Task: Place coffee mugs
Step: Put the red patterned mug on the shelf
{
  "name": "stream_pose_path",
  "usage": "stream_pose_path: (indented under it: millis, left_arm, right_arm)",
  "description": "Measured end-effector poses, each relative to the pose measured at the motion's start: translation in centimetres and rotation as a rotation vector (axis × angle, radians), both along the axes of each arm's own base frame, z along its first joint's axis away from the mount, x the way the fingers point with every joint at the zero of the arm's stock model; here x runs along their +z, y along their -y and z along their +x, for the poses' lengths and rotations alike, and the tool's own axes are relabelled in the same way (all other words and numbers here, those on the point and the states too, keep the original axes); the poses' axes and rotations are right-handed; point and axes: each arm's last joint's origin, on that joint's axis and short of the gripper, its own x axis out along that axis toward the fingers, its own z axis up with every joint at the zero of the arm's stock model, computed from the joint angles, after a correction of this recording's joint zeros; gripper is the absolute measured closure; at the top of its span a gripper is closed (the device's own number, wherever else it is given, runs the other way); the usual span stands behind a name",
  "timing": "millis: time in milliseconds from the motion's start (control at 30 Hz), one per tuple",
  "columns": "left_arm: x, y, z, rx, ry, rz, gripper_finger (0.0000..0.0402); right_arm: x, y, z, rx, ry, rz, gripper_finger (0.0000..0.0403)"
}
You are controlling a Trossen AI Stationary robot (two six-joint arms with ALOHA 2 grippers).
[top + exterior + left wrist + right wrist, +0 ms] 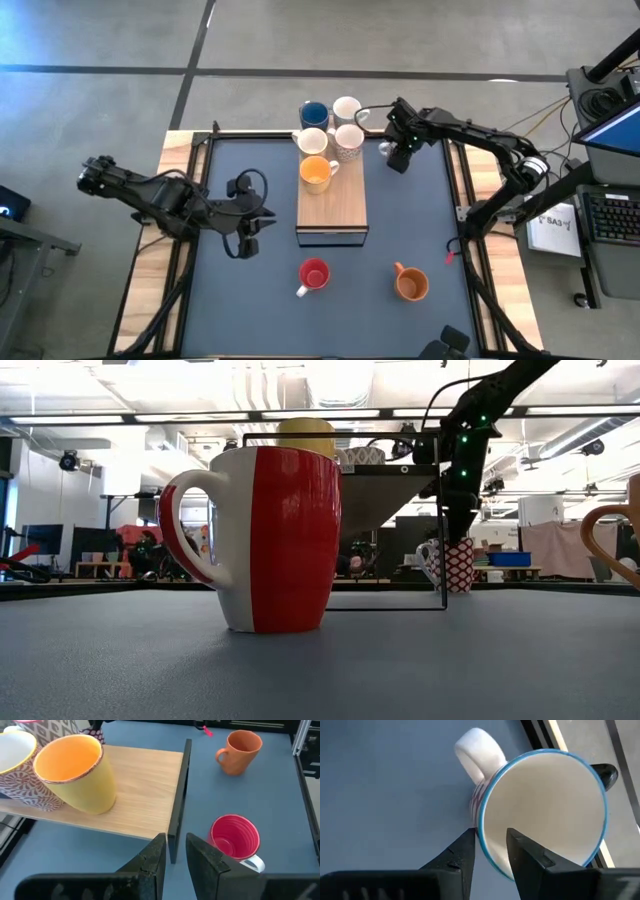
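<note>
The worktop (420, 215) is a flat, dull blue mat, smooth and not shiny. The board (145, 785) just past the left arm's jaws is pale wood with fine grain. The red mug (265, 540) and yellow mug (77, 772) look like shiny glazed clay. The jaws seem to be dull black plastic.

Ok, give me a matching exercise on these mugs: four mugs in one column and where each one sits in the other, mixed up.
Mugs:
1. red mug
2. yellow mug
3. orange mug
4. blue-rimmed mug

Places:
a. on the wooden board
b. right gripper straddling its rim
c. on the table, just off the board's near end
d. on the table, nearer the right arm's side

Pairs: 1-c, 2-a, 3-d, 4-b
</note>
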Motion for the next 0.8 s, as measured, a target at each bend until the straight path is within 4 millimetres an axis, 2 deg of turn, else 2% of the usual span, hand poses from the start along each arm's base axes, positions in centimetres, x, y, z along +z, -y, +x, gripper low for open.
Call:
stream_pose_path:
  millis: [267, 467, 667, 800]
  left_arm:
    - [0.2, -0.1, -0.2, 0.015, 0.013, 0.011, 0.0345]
    - [0.2, -0.1, -0.2, 0.015, 0.014, 0.011, 0.0345]
    - [0.2, -0.1, -0.2, 0.015, 0.015, 0.011, 0.0345]
    - [0.2, -0.2, -0.3, 0.015, 0.011, 0.011, 0.0345]
  right_arm:
    - [-0.4, -0.1, -0.1, 0.011, -0.008, 0.015, 0.0385]
    - [0.2, -0.5, -0.3, -0.088, 0.004, 0.090, 0.0391]
    - [2.6, -1.1, -0.4, -0.316, 0.031, 0.219, 0.0392]
    - [4.4, -2.3, 0.1, -0.384, 0.044, 0.249, 0.0393]
